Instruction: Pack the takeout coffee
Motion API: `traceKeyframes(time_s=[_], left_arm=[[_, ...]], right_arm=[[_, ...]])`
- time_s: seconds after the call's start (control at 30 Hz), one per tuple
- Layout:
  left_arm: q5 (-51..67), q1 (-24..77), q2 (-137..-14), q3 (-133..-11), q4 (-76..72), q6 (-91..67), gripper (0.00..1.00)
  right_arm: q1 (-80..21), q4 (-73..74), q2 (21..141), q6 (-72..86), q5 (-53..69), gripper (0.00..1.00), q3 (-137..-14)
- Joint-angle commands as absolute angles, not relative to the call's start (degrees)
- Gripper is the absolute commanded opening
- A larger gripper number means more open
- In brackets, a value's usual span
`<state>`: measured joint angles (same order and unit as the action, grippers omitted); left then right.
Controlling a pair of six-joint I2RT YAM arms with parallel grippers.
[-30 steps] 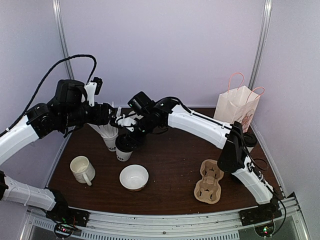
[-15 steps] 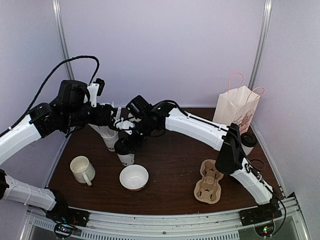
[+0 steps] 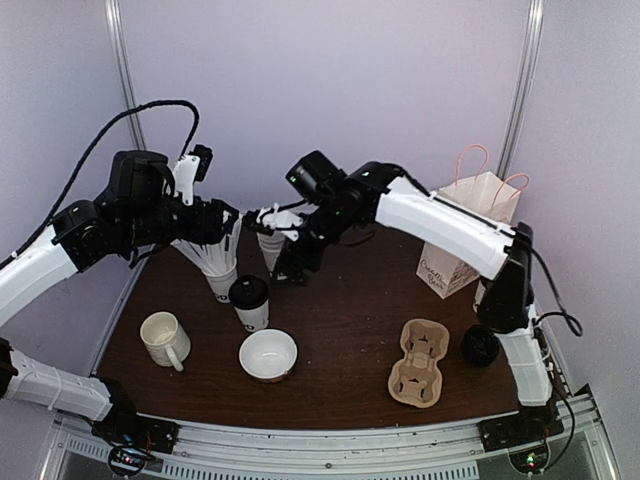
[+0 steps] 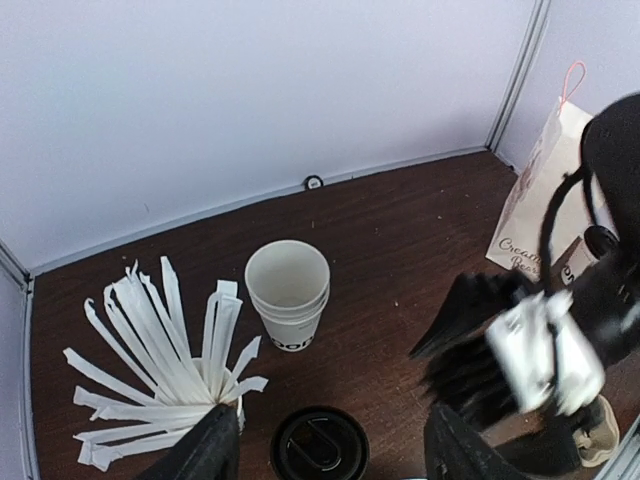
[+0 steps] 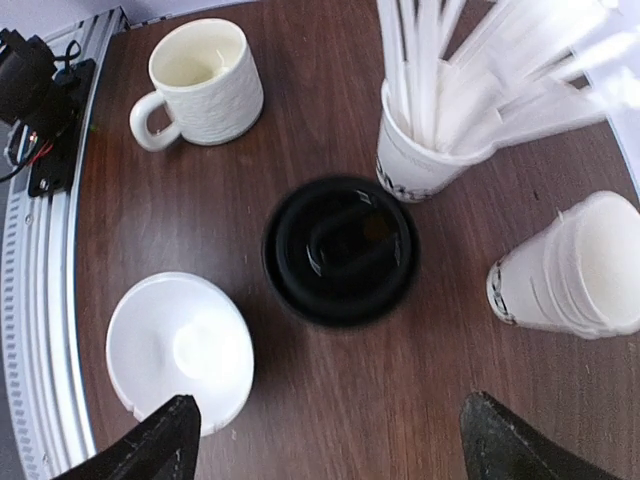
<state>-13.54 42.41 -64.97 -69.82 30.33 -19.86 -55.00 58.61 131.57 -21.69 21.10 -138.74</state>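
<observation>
One takeout coffee cup (image 3: 249, 302) with a black lid (image 5: 340, 250) stands on the brown table, free of both grippers. A second lidded cup (image 3: 480, 345) stands at the right, beside the paper bag. My right gripper (image 3: 292, 266) hovers open above and behind the first cup; in its wrist view the right gripper (image 5: 330, 440) has nothing between its fingers. My left gripper (image 3: 228, 228) is open too, held above the lidded cup (image 4: 320, 443), which shows low between the left gripper's (image 4: 335, 455) fingers.
A cup of white paper-wrapped straws (image 3: 215, 262) and a stack of lidless cups (image 3: 272, 245) stand right behind the first coffee. A handled mug (image 3: 163, 338) and a white bowl (image 3: 268, 354) sit in front. A white paper bag (image 3: 478, 230) stands at the back right.
My right gripper has let go of the lidded cup, opened wide and risen back to the right. The cup stays on the table. The left gripper barely moved.
</observation>
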Motion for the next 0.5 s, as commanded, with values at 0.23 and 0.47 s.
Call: traceKeyframes(time_s=[0.23,0.47], left_arm=[[2.66,43.36,-71.05,-72.29,27.48,-14.45,0.6],[5.5,46.08,-75.34,-75.51,27.59,-11.63,0.59]], right_arm=[[-25.26,65.03,100.1,-23.81,25.31,0.85,-121.58],[-4.5,60.46,91.24,-22.05,24.44,0.81,-116.0]])
